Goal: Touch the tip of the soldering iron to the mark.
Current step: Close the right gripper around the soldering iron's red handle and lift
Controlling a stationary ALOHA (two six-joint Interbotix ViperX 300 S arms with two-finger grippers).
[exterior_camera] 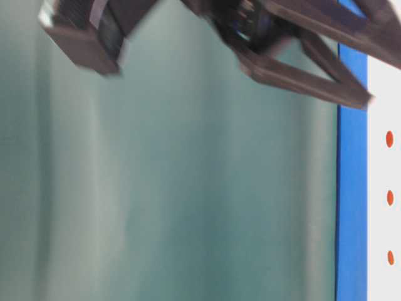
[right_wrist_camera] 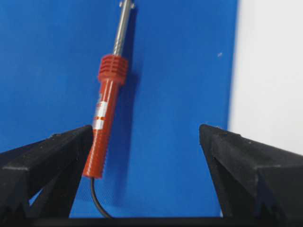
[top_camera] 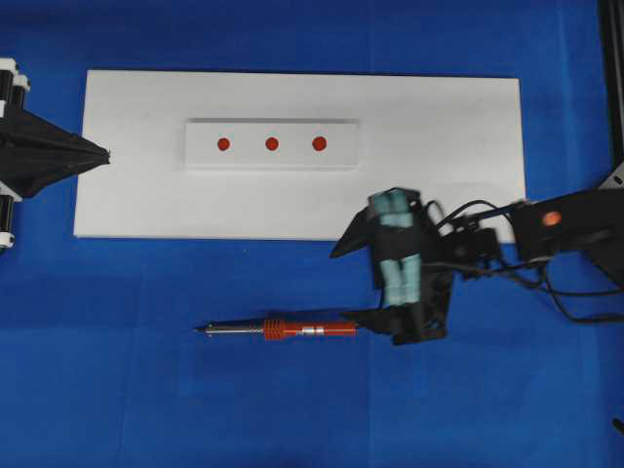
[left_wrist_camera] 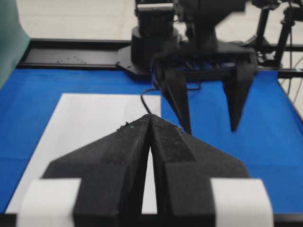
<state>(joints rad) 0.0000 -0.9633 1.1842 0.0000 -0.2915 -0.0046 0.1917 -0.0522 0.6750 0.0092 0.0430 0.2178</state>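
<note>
On the blue cloth [top_camera: 117, 390], in front of the white board [top_camera: 448, 107], lies the soldering iron [top_camera: 292, 330]. It lies flat. Its red handle [right_wrist_camera: 105, 118] points toward the right gripper [top_camera: 382, 283], and its thin silver shaft [top_camera: 234, 331] points away to the left in the overhead view. The tip [top_camera: 198, 330] rests on the cloth, well apart from the board.

The right gripper has its two black fingers [right_wrist_camera: 47, 156] spread wide, with nothing between them. In the right wrist view the back end of the handle sits just beside the left finger, and it is hard to tell if they touch. The other finger is well apart from the iron, close to the edge of the board. A black cord [right_wrist_camera: 97, 201] runs out of the back of the handle, down toward the gripper.

On the board is a white strip [top_camera: 272, 161] with three red dots in a row. The mark [top_camera: 272, 143] is the middle dot. It is well apart from the iron and from the tip.

The left gripper [top_camera: 102, 154] sits at the left edge of the board. Its two black fingers [left_wrist_camera: 123, 156] are pressed together at the ends, with nothing in them. It is far from the iron.
</note>
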